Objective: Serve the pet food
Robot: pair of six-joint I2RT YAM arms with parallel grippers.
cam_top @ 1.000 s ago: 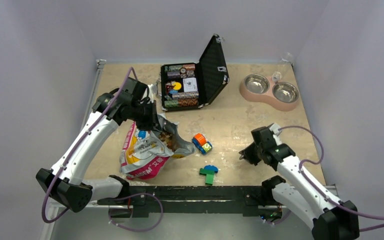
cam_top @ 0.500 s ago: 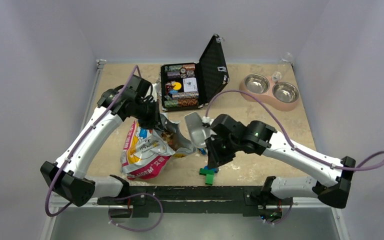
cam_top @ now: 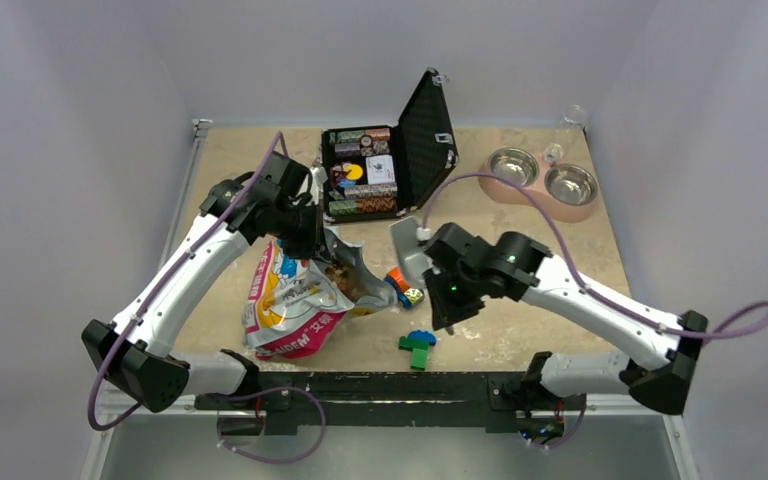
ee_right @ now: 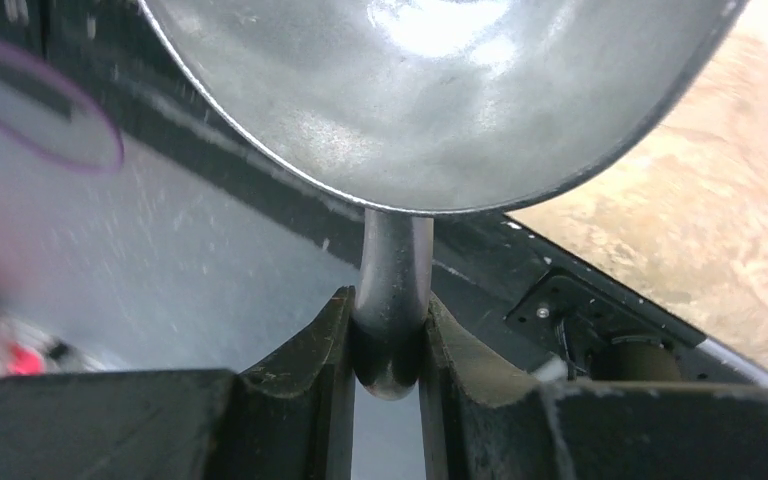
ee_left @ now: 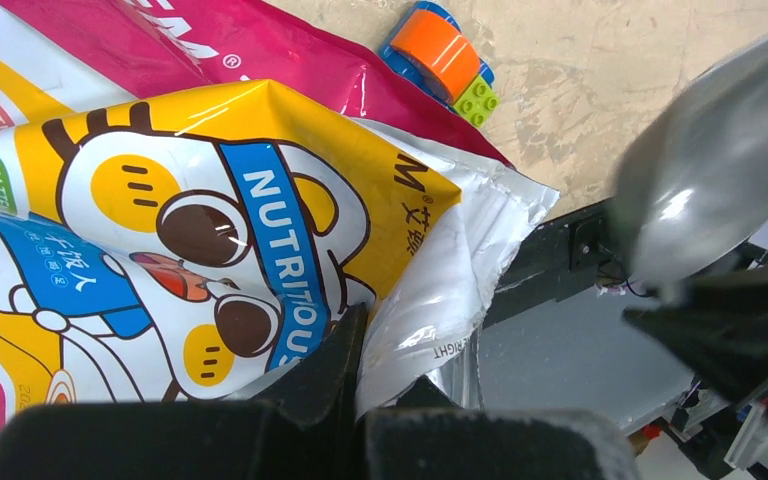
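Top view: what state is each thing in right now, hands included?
food bag, lying down, mouth open, pet food showing
left hand, shut on the bag's edge
scoop, held by its handle
right hand, shut on the scoop
case, lid open
double bowl, both cups empty

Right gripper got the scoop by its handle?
Yes: the right wrist view shows the right gripper with both fingers closed on the round handle of the scoop, just below its bowl.
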